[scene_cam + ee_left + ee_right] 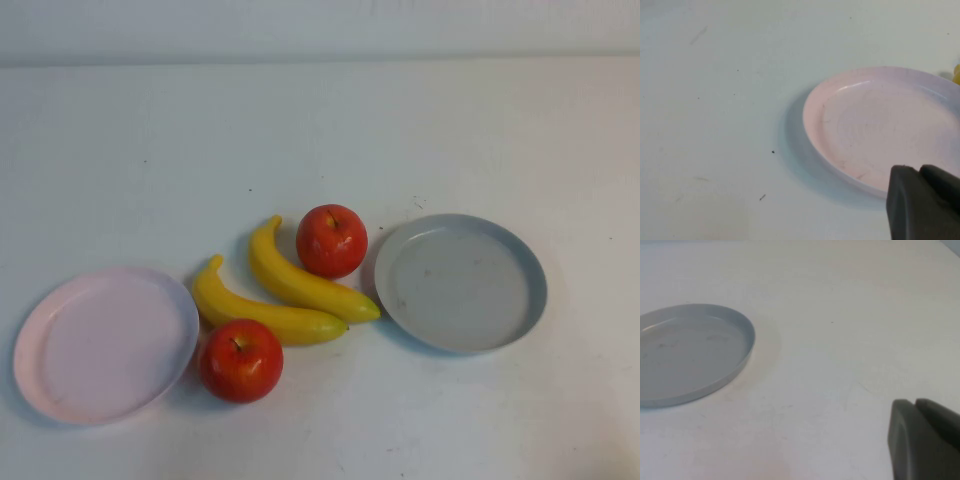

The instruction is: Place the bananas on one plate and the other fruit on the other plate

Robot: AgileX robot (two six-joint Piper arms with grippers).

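Note:
Two yellow bananas lie side by side in the middle of the table, one (305,280) behind the other (262,312). One red apple (331,240) sits just behind them and another apple (240,360) just in front. The empty pale pink plate (60,310) lies at the left and the empty grey-blue plate (520,300) at the right. Neither arm shows in the high view. My left gripper (919,172) hangs shut and empty near the pink plate's (812,130) rim. My right gripper (915,405) is shut and empty, well aside of the grey plate (747,347).
The table is a plain white surface with a pale wall along its far edge (320,60). A sliver of banana (957,74) peeks past the pink plate in the left wrist view.

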